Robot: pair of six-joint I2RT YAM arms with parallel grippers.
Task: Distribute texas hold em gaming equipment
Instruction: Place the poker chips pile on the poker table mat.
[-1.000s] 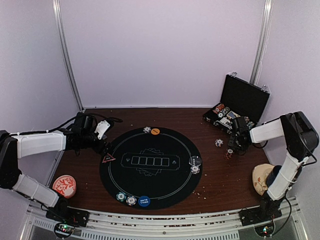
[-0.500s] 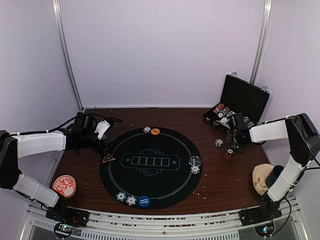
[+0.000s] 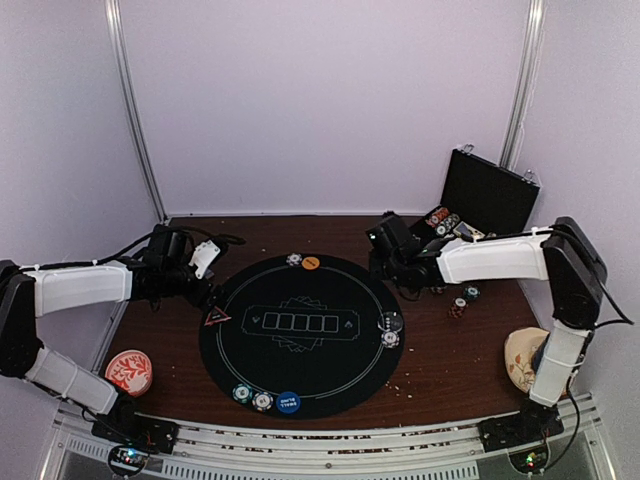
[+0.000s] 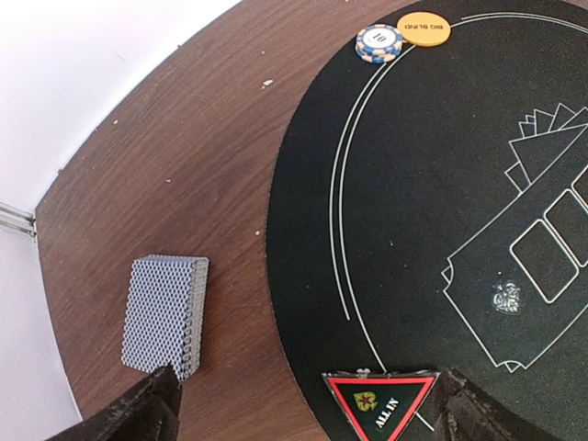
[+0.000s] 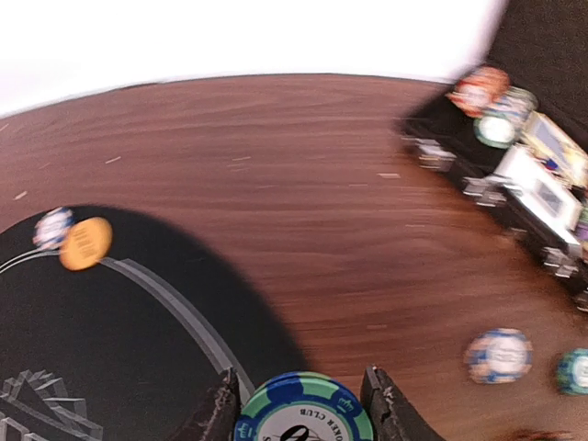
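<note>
Pale lilac walls [image 3: 320,100] are closing in the scene, with a metal rail [image 3: 131,110] running up at the upper left and another at the upper right. A dark brown wooden bench [image 3: 440,350], dotted with pale specks, is filling the lower half of the overhead view, and a round black mat [image 3: 300,372] printed with white lines is lying at its centre. An open black case [image 3: 490,195] is sitting at the upper right. On the mat's rim, an orange disc [image 3: 311,263] is touching a striped chip [image 3: 294,259] at the top, a black disc [image 3: 391,321] is lying at the right, a blue disc [image 3: 288,402] at the bottom and a red triangle marker [image 3: 217,317] at the left. A deck of cards [image 4: 165,315] is resting on bare wood left of the mat. A red-and-white dish [image 3: 129,371] is sitting at the lower left. The left gripper [image 4: 308,400] is hovering at the mat's left edge, its jaws spread wide around nothing. The right gripper [image 5: 303,404] is hanging over the mat's upper right edge, its jaws pinching a green-and-blue chip [image 5: 303,418].
</note>
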